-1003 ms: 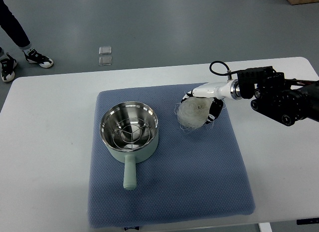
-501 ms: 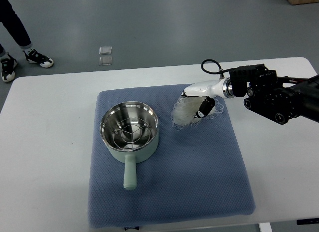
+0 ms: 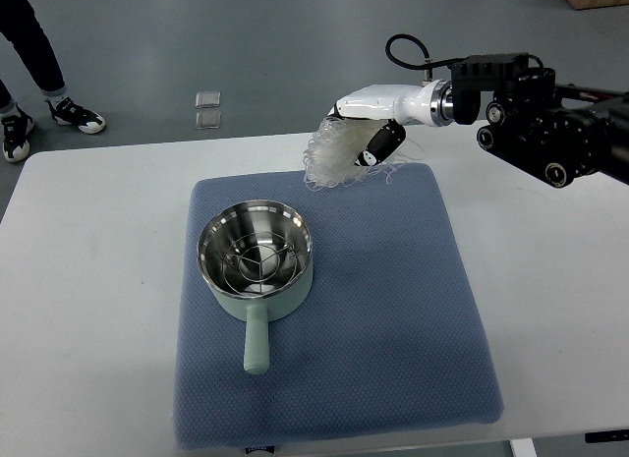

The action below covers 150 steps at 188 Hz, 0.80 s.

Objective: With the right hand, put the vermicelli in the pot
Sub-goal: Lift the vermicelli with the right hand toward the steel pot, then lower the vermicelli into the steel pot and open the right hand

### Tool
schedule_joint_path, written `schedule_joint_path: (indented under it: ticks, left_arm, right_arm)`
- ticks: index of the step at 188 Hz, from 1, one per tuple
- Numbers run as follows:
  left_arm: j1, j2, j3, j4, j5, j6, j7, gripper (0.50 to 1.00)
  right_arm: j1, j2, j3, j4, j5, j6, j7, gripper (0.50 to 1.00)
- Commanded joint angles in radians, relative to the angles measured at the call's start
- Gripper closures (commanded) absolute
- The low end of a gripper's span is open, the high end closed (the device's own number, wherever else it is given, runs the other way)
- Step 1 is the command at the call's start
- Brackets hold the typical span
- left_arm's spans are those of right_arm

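Your right hand (image 3: 366,133) grips the vermicelli (image 3: 329,154) bundle, fingers closed around it, above the blue mat's (image 3: 393,310) far edge. The pot (image 3: 257,257) sits open on the mat, its handle toward you.

One pot (image 3: 257,260), one vermicelli bundle (image 3: 334,154), one mat (image 3: 393,319)

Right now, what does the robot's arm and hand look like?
The right hand has a smooth white shell with black finger parts. Behind it comes a silver wrist ring, then a chunky black arm with round joints. A black cable loops above the wrist.
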Motion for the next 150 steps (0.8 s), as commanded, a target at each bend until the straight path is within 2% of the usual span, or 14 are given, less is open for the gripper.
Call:
schedule_joint_path:
  ticks: [1, 29, 51, 92, 146, 148, 149, 150]
  left_arm:
    - [0.0, 0.0, 0.0, 0.001, 0.0, 0.0, 0.0, 0.5]
    - [0.0, 0.0, 0.0, -0.001, 0.0, 0.0, 0.0, 0.5]
    - [0.0, 0.0, 0.0, -0.001, 0.0, 0.0, 0.0, 0.5]
    - [0.0, 0.0, 0.0, 0.001, 0.0, 0.0, 0.0, 0.5]
    - [0.0, 0.0, 0.0, 0.001, 0.0, 0.0, 0.0, 0.5]
    - [0.0, 0.0, 0.0, 0.001, 0.0, 0.0, 0.0, 0.5]
    - [0.0, 0.0, 0.0, 0.001, 0.0, 0.0, 0.0, 0.5]
    - [0.0, 0.0, 0.0, 0.001, 0.0, 0.0, 0.0, 0.5]
  right_arm:
    - [0.034, 0.003, 0.001, 0.057, 0.0, 0.002, 0.018, 1.0]
    - [0.067, -0.004, 0.001, 0.177, 0.02, 0.01, 0.044, 1.0]
    - [0.073, 0.007, 0.001, 0.246, 0.02, 0.057, 0.043, 1.0]
    - [0.066, 0.101, -0.003, 0.231, 0.018, 0.063, 0.014, 1.0]
    - [0.02, 0.133, -0.008, 0.215, 0.023, 0.056, 0.009, 1.0]
    - [0.017, 0.133, -0.008, 0.214, 0.023, 0.054, 0.009, 0.996]
    - [0.014, 0.133, -0.008, 0.211, 0.023, 0.054, 0.009, 0.971]
    - [0.014, 0.133, -0.008, 0.211, 0.023, 0.054, 0.009, 0.971]
